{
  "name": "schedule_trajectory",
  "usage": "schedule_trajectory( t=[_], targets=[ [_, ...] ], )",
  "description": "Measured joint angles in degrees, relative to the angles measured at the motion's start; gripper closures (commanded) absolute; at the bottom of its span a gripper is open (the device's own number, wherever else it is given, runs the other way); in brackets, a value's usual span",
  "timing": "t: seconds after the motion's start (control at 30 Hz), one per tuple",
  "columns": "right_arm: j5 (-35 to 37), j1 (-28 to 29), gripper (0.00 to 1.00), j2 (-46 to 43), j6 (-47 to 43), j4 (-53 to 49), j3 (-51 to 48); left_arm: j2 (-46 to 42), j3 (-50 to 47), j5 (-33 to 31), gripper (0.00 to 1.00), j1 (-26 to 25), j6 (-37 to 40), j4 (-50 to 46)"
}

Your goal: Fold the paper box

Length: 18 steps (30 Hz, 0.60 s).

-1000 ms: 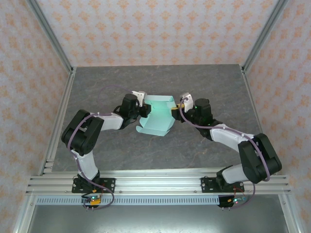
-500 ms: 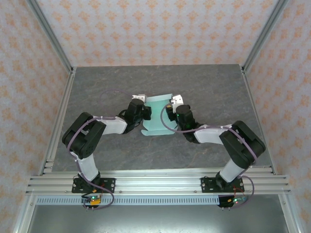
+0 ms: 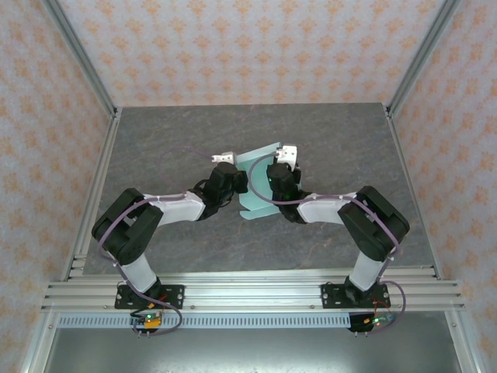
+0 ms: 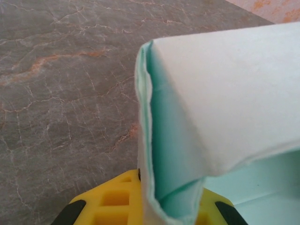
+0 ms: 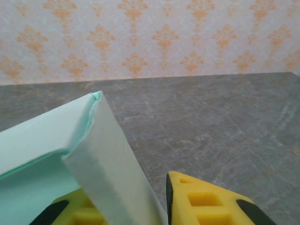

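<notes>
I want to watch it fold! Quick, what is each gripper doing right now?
Left gripper: closed, pinching the paper box.
Right gripper: fingers on either side of a box flap; cannot tell if it is clamped.

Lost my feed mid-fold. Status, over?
Left pincer shut on paper box edge. Right pincer astride opposite edge, grip unclear. Box part-folded between them. No obstruction seen.

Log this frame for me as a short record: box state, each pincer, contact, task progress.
object: paper box, pale mint card, panels bent up, not flat
position: mid table, between the two arms
left pincer: shut on the box's left side
right pincer: card runs between its fingers; whether it is clamped is unclear
progress: folding under way, not yet a closed box
</notes>
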Motion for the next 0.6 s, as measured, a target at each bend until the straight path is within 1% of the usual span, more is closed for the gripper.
schedule_trajectory(
  t=[0.07,0.2,0.3,0.33,0.43,0.47,0.53,0.6],
  targets=[
    [1.1,0.3,0.82,0.0,0.8,-2.1,0.0,0.0,0.1,-0.7,1.00,-0.4,-0.8,-0.1],
    [1.3,0.5,0.82,0.0,1.4,-2.9,-0.2,0.0,0.2,-1.3,1.00,-0.5,-1.2,-0.9],
    [1.0,0.6,0.76,0.0,2.5,-3.3,-0.3,0.0,0.9,-1.9,1.00,-0.6,-1.2,-2.5],
    [0.5,0.6,0.71,-0.3,3.1,-3.4,-0.5,0.0,1.3,-2.2,1.00,-0.6,-1.2,-3.5],
    [-1.9,0.3,0.48,-2.4,4.8,-3.7,-1.6,0.0,1.8,-3.1,1.00,-0.8,-1.7,-5.5],
    [-3.6,0.1,0.43,-3.8,5.3,-4.1,-2.2,0.0,1.8,-3.7,1.00,-0.9,-2.2,-5.9],
    [-7.6,-0.6,0.37,-7.0,5.5,-4.9,-3.6,-0.3,2.3,-4.3,1.00,-1.0,-2.5,-7.3],
    [-12.4,-1.2,0.33,-10.8,5.5,-4.7,-6.0,-0.6,3.4,-5.4,1.00,-0.9,-2.5,-9.0]
  ],
)
